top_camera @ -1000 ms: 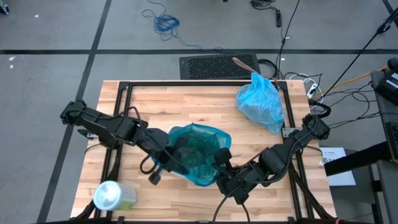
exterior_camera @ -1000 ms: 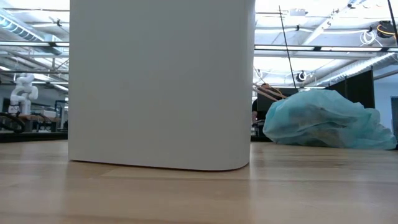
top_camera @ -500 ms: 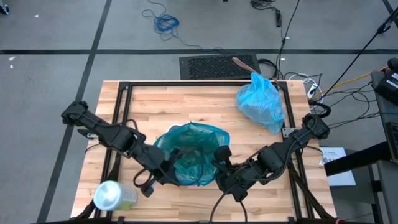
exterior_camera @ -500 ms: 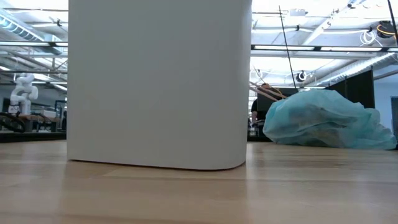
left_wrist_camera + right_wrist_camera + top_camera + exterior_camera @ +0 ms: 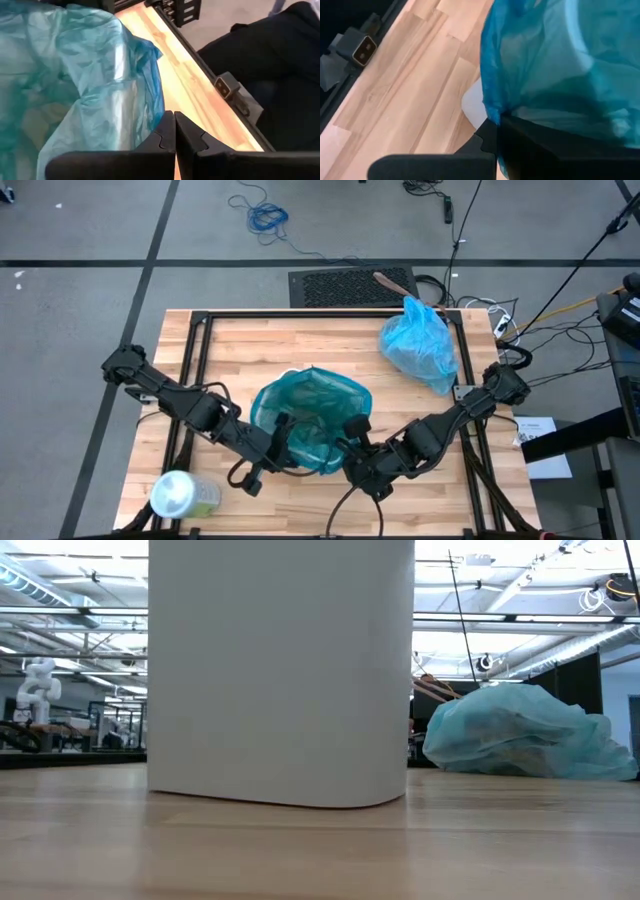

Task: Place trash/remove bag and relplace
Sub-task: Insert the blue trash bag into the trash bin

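High view shows both arms meeting at the white bin [image 5: 280, 670] near the table's [image 5: 250, 345] middle. Left gripper [image 5: 278, 442] and right gripper [image 5: 352, 448] each pinch the rim of the darker teal bag [image 5: 310, 420] — fingers closed on the plastic, one at each near corner. The pale blue bag [image 5: 420, 345] — tied and full — lies at the far right. A green container [image 5: 182, 495] sits near left.

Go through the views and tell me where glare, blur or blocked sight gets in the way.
High view: even light, sharp, soft shadows under both arms. Low view: the white bin blocks the middle and its face is washed out; ceiling lights glare behind. Left wrist view: the teal bag is close and soft. Right wrist view: the left gripper aside, the right gripper is in dark shadow.
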Action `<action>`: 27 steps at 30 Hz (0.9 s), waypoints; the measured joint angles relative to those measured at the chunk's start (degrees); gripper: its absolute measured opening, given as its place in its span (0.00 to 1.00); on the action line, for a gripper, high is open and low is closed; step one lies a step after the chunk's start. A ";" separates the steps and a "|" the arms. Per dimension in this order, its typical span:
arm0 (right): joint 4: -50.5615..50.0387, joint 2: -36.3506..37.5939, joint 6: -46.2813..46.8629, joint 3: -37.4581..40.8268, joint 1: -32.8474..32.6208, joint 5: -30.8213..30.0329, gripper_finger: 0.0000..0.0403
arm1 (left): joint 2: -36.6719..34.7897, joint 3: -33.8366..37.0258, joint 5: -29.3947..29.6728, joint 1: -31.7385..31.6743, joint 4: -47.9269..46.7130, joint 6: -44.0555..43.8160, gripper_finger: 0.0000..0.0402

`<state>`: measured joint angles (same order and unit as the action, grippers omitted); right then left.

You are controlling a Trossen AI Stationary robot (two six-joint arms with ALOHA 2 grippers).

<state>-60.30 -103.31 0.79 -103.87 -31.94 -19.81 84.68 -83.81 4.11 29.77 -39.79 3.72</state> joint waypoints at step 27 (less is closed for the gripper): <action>-15.84 0.86 14.31 -9.98 -4.19 -1.09 0.56 | 0.04 0.04 4.51 -0.12 -1.58 -0.25 0.00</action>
<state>-76.14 -102.45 15.10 -113.85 -36.13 -20.90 84.73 -83.77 8.62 29.65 -41.37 3.46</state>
